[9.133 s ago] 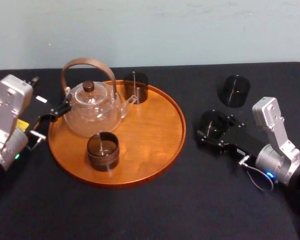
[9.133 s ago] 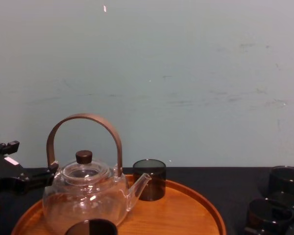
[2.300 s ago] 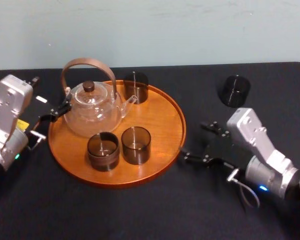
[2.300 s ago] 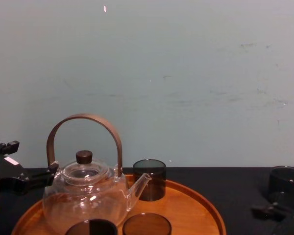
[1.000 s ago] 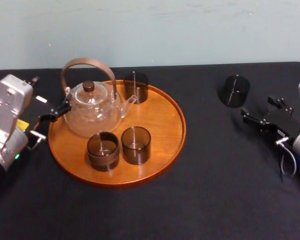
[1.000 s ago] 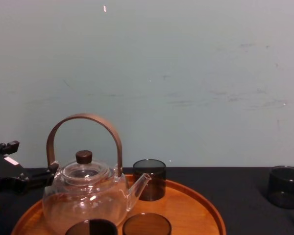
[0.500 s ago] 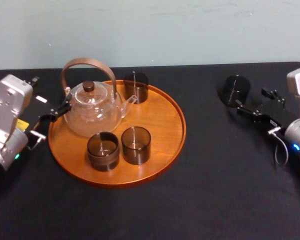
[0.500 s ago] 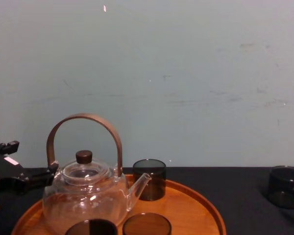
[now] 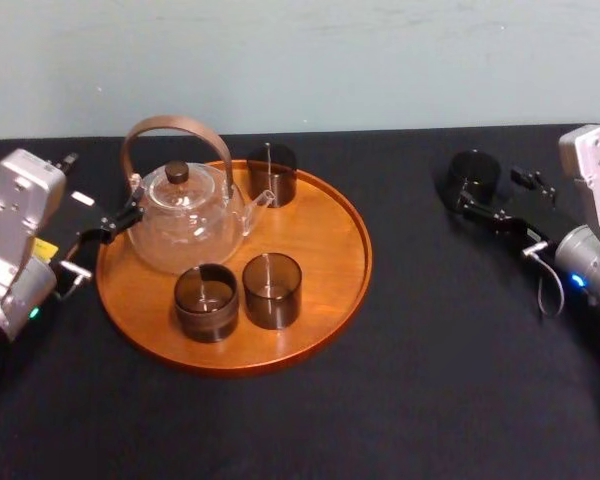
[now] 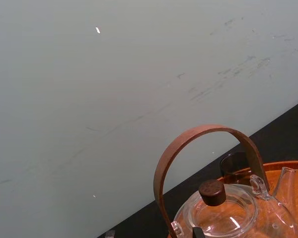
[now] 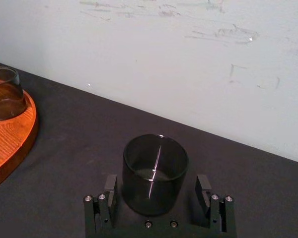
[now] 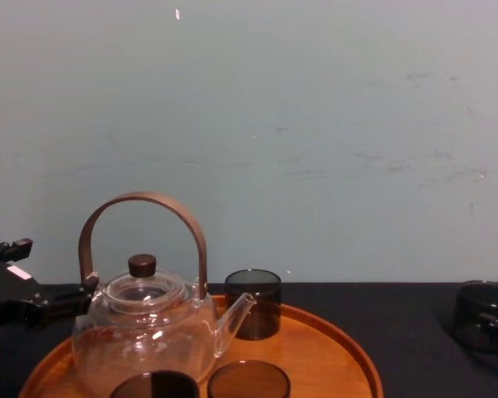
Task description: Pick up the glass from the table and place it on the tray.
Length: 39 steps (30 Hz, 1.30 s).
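Observation:
A dark smoked glass (image 9: 472, 178) stands on the black table (image 9: 430, 380) at the far right. My right gripper (image 9: 490, 193) is open around it. In the right wrist view the glass (image 11: 155, 173) sits between the two fingers (image 11: 111, 191), with a gap on each side. The round orange-brown tray (image 9: 330, 260) lies to the left. It carries a glass teapot (image 9: 185, 215) and three dark glasses (image 9: 272, 290). My left gripper (image 9: 115, 222) is parked open at the tray's left rim, beside the teapot.
The teapot's brown arched handle (image 12: 141, 203) rises high over the tray. Bare tray wood (image 9: 320, 230) lies on its right half. A pale wall runs behind the table's far edge.
My right gripper has swung from the table's right side back to the far glass, and its fingers now flank it. The left arm and the tray's other things have not moved, but a third dark glass now stands on the tray.

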Each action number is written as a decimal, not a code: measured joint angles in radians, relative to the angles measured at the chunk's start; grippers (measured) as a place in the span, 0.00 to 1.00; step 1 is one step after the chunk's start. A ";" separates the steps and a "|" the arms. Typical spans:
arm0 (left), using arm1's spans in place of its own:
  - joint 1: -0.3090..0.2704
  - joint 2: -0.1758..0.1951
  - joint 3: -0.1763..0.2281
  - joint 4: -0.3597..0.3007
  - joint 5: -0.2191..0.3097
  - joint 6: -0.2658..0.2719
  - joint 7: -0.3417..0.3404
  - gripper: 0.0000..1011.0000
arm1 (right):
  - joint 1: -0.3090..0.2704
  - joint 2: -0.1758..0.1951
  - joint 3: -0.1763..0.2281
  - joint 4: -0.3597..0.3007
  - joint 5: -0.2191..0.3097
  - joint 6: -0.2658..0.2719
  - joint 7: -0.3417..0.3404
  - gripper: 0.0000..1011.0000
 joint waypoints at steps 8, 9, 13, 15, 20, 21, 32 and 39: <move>0.000 0.000 0.000 0.000 0.000 0.000 0.000 1.00 | 0.057 -0.024 -0.008 0.087 0.000 -0.040 0.022 0.99; 0.000 0.000 0.000 0.000 0.000 0.000 0.000 1.00 | 0.061 -0.025 -0.008 0.094 0.000 -0.043 0.022 0.99; 0.000 0.000 0.000 0.000 0.000 0.000 0.000 1.00 | 0.094 -0.037 -0.011 0.143 -0.002 -0.063 0.031 0.99; 0.000 0.000 0.000 0.000 0.000 0.000 0.000 1.00 | 0.105 -0.041 -0.013 0.161 -0.003 -0.070 0.034 0.99; 0.000 0.000 0.000 0.000 0.000 0.000 0.000 1.00 | 0.143 -0.054 -0.019 0.218 -0.011 -0.093 0.043 0.99; 0.000 0.000 0.000 0.000 0.000 0.000 0.000 1.00 | 0.148 -0.056 -0.020 0.226 -0.012 -0.097 0.044 0.99; 0.000 0.000 0.000 0.000 0.000 0.000 0.000 1.00 | 0.198 -0.075 -0.024 0.303 -0.025 -0.126 0.048 0.99; 0.000 0.000 0.000 0.000 0.000 0.000 0.000 1.00 | 0.195 -0.074 -0.024 0.297 -0.025 -0.125 0.048 0.99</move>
